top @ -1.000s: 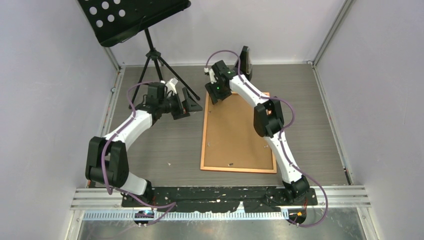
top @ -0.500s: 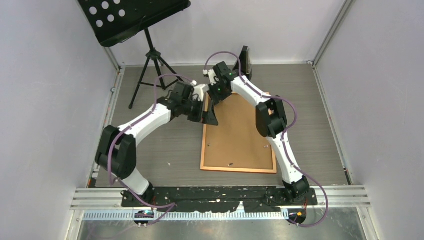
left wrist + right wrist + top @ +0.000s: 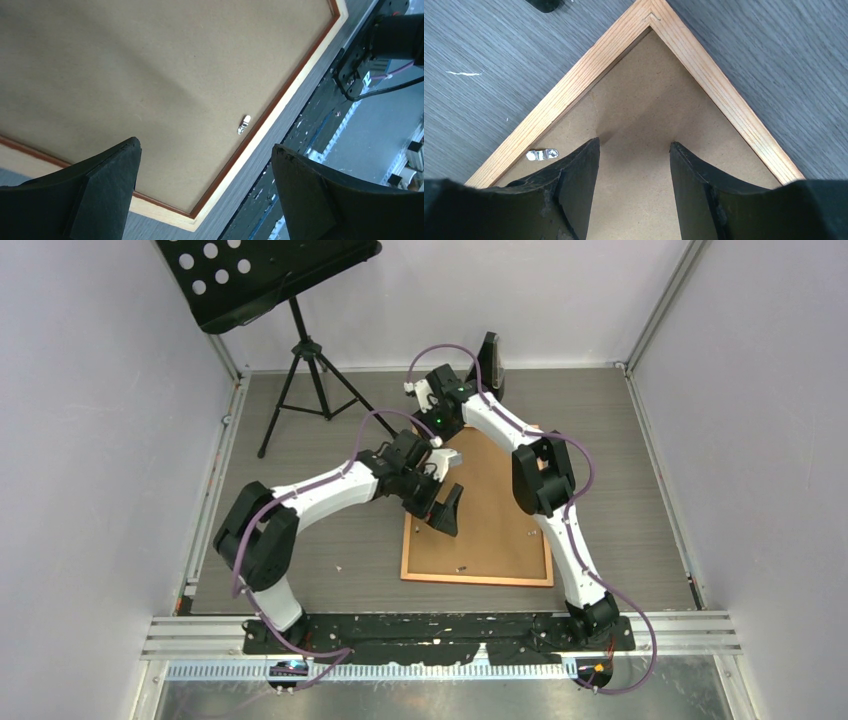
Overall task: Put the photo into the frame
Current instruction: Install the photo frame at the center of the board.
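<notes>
From overhead only: the whole of the frame (image 3: 480,581), flat and back-up on the grey table (image 3: 320,530), right of centre, filled by a brown backing board (image 3: 480,530). Up close through the left wrist: the left gripper (image 3: 205,147) hovering over the near-left part of that board, fingers (image 3: 105,190) spread as wide as can be. Between them board, a pale strip of frame (image 3: 167,212) and one small metal clip (image 3: 244,124), with grey table and the dark base edge beyond. Through the right wrist, and nowhere else so plainly: the far-left mitred corner of the frame (image 3: 651,12), with the right gripper (image 3: 634,145) low over the board (image 3: 644,100), fingers partly apart and pinching nothing. Cannot tell whether the tips touch the board. Beside the left-hand finger, another clip (image 3: 542,154). Around, in the top view: a black music stand (image 3: 270,270) at the far left on its tripod (image 3: 310,370), and a black upright object (image 3: 490,365) at the far edge just beyond the frame. In the way: the left gripper (image 3: 441,517) and its forearm across the frame's left edge, the right arm along the right side, its gripper (image 3: 437,430) over the far-left corner. Long axis near to far, almost square to the table, short sides facing the arm bases and the back wall.
</notes>
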Robot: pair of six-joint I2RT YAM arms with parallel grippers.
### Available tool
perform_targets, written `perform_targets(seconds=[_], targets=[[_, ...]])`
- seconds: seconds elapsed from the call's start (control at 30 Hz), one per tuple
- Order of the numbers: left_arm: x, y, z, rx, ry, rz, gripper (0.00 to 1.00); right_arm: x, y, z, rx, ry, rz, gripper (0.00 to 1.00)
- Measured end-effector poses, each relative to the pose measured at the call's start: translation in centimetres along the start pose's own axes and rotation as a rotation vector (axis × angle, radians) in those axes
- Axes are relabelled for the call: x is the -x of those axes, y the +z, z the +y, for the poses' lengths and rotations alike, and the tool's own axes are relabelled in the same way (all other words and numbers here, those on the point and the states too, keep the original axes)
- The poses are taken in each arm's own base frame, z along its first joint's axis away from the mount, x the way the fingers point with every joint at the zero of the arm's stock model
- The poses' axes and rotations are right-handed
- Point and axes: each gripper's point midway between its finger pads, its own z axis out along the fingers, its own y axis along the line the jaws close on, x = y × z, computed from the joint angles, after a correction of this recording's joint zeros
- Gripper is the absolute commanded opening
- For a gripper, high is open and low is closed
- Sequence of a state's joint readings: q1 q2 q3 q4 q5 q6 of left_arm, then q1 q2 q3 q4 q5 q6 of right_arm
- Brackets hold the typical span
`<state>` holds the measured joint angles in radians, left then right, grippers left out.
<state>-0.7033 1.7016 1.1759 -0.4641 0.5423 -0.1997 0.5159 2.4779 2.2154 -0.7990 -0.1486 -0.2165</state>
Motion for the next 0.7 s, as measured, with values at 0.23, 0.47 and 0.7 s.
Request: perform_targets(seconds=[0.23, 0.47, 0.7], targets=[[-2.4, 2.8, 0.3, -0.003, -0.055, 0.100, 0.98, 0.0, 0.0, 0.0, 0.002, -0.005, 0.000, 0.60], [-3.3, 3.8, 0.3, -0.004, -0.090, 0.133, 0.96, 0.0, 0.0, 0.0, 0.003, -0.006, 0.000, 0.60], [-3.5, 3.9, -0.3, -0.024, -0.111, 0.143, 0.95, 0.2, -0.1, 0.3, 0.003, -0.011, 0.004, 0.59]])
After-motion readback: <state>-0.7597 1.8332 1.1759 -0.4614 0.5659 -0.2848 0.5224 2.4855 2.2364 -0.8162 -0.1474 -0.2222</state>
